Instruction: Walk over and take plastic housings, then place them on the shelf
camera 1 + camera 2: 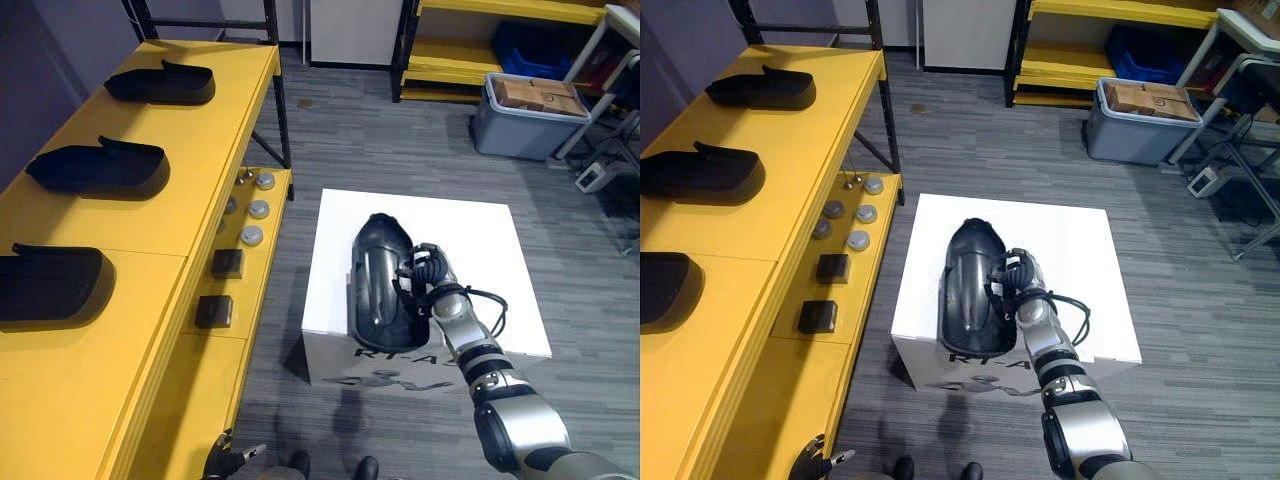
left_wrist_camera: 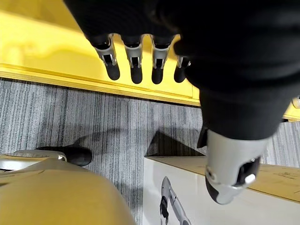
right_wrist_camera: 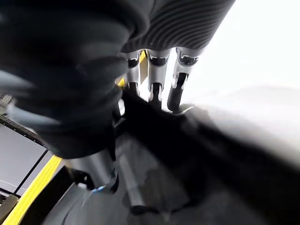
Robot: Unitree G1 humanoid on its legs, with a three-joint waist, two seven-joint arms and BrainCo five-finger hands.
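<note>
Housing (image 1: 380, 280): the item I am after. Entries run from left of the box (image 1: 480, 235) to right of it.

1. Shelf (image 1: 150, 260), yellow, left of the box. Shelved housings (image 1: 100, 168): three, in a row along the top. The near end of the top is bare.
2. Caps (image 1: 258, 209) and blocks (image 1: 214, 311), on the shelf's lower ledge, on the side facing the box. Not mine to touch.
3. Left hand (image 1: 228, 460), low and left of the box, fingers straight, holding nothing.
4. Housing, black, lying open side up on the left half of the box top, long axis running away from me.
5. Right hand (image 1: 425, 270), at the housing's right rim and open around it, fingers on one face, thumb on the other.
6. Bin (image 1: 525, 125), grey, well beyond the box to the right. Ignore.

Handling note, as I judge it: one hand on one rim of a long shell will likely let it swing. I would bring the left hand to the opposite rim, lift level and clear of the box, then carry it left to the bare end.
</note>
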